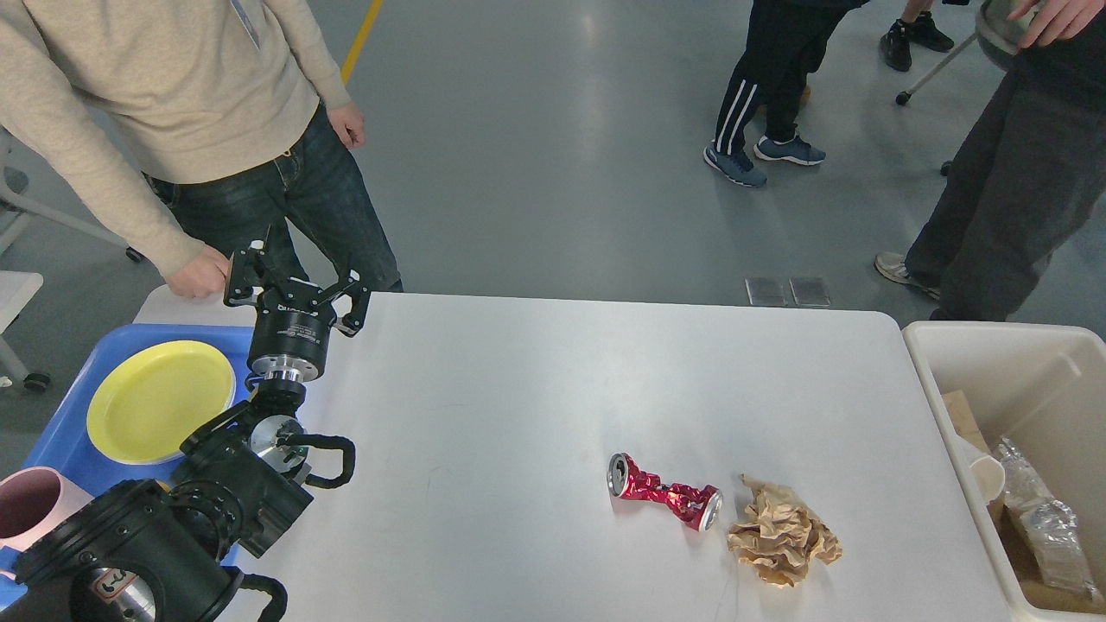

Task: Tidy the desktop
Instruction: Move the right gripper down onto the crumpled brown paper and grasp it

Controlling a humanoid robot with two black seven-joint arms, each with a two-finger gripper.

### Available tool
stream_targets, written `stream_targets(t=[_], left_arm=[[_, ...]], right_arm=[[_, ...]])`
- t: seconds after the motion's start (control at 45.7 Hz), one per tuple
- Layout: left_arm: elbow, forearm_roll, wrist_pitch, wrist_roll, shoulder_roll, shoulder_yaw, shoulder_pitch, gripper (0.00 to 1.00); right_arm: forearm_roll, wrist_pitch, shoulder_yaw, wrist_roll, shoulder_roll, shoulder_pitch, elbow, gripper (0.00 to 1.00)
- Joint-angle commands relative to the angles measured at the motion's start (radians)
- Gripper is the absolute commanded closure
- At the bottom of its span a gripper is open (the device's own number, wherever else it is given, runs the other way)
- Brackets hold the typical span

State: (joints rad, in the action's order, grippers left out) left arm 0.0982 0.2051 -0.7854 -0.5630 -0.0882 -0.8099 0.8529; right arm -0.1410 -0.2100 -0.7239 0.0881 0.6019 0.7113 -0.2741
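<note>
The white desktop (536, 406) fills the middle of the head view. On it, right of centre near the front, lie a crushed red can (664, 501) and a crumpled brown paper ball (782, 536), side by side. My left gripper (298, 269) is open and empty, raised over the desktop's far left edge, far from the can and paper. My right gripper is out of view.
A blue tray (65, 432) at the left holds a yellow plate (161, 411) and a pink cup (30, 510). A cream bin (994, 345) at the right holds brown paper, a paper cup and a silver foil bag (1041, 527). A person's hand (194, 278) rests at the far left corner.
</note>
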Motion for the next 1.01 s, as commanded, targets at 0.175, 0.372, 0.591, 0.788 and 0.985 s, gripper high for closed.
stream_targets(t=[0.175,0.372,0.591,0.788,0.985], left_arm=[[0.000,0.000,0.000,0.000,-0.001,0.000,0.000,0.04],[0.000,0.000,0.000,0.000,-0.001,0.000,0.000,0.04],[0.000,0.000,0.000,0.000,0.001,0.000,0.000,0.04],[0.000,0.000,0.000,0.000,0.001,0.000,0.000,0.04],[0.000,-0.001,0.000,0.000,0.001,0.000,0.000,0.04]], right_arm=[[-0.017,0.012,-0.176,-0.005,-0.185,0.319,-0.114,0.00],[-0.015,0.012,-0.423,-0.005,-0.270,0.621,-0.434,0.00],[-0.011,0.317,-0.459,-0.004,-0.304,0.850,-0.732,0.00],[-0.011,0.607,-0.474,-0.004,-0.313,1.011,-0.806,0.00],[-0.011,0.902,-0.511,-0.004,-0.315,1.211,-0.841,0.00]])
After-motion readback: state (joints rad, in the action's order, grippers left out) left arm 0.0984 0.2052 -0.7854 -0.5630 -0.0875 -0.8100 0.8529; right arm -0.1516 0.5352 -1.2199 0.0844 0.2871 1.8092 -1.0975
